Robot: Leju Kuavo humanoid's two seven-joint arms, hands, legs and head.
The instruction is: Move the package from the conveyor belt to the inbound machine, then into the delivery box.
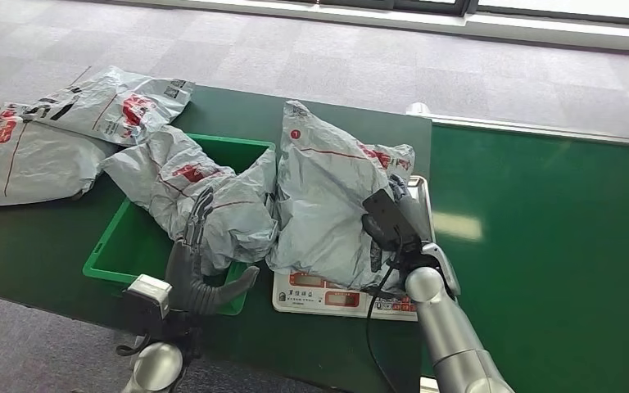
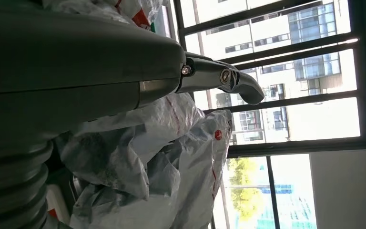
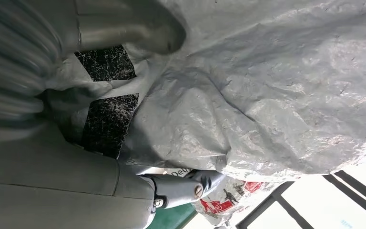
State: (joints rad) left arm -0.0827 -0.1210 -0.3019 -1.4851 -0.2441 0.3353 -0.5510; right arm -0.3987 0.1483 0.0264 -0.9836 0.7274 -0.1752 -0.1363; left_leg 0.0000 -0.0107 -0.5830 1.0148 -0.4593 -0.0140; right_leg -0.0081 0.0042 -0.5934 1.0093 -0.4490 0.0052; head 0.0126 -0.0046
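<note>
Four bags: grey poly mailers with red print lie on the green table (image 1: 540, 213).
Bag on scale: one bag (image 1: 328, 205) lies lengthwise over the white scale (image 1: 319, 296), the inbound machine I judge, hiding most of its platform; the display strip shows at the near edge.
Right hand: my right hand (image 1: 389, 225) is on that bag's right edge; in the right wrist view my thumb (image 3: 143, 28) presses on the film and a finger (image 3: 190, 183) lies under a fold, so I judge that I am grasping it.
Left hand: my left hand (image 1: 201, 274) rests at the near edge of the bin (image 1: 123, 246), fingers spread against the crumpled bag (image 1: 205, 196) there, holding nothing.
Handling: soft, thin, slick film, light by the look; it will sag and slide, not keep shape. I judge a bunched fold near the edge is the best hold, since a flat pinch may slip.
Bin: the green bin, likely the delivery box, is just left of the scale; the crumpled bag drapes over its right half.
In the way: that crumpled bag touches my bag's left side and may drag along with it. My left hand is also on the path.
Others: two bags (image 1: 57, 131) lie far left, overlapping each other.
</note>
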